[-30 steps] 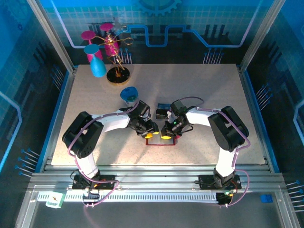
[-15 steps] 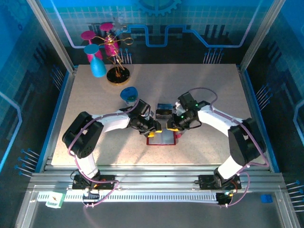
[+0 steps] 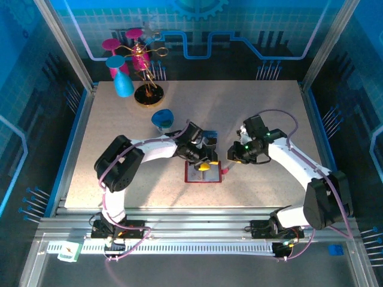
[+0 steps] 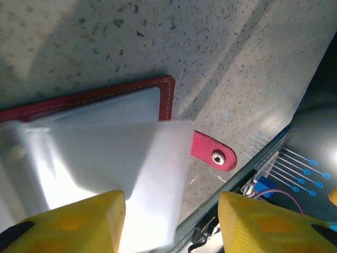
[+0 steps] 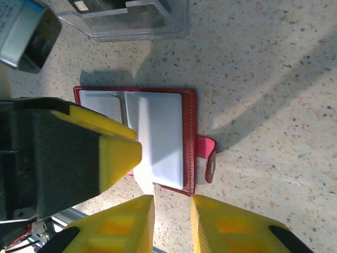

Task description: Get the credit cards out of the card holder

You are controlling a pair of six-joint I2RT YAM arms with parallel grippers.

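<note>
The card holder lies open on the table, a red case with pale grey-blue pockets and a snap tab sticking out on its right. My left gripper hangs over its far half, open, with a pale pocket flap lying beside one yellow finger. My right gripper sits just off the holder's right edge, its jaws a narrow gap apart with bare table between them. Dark credit cards lie in the clear tray. I cannot tell whether cards are in the pockets.
The clear plastic tray stands just behind the holder, close to the left wrist. A blue cup lies further back left, and a gold stand with pink and blue cups is at the far left corner. Glass walls surround the table.
My right gripper pulled back to the right, off the holder, and opened slightly. My left gripper shifted right over the holder and opened wider. The holder now lies open, partly covered by my left gripper.
</note>
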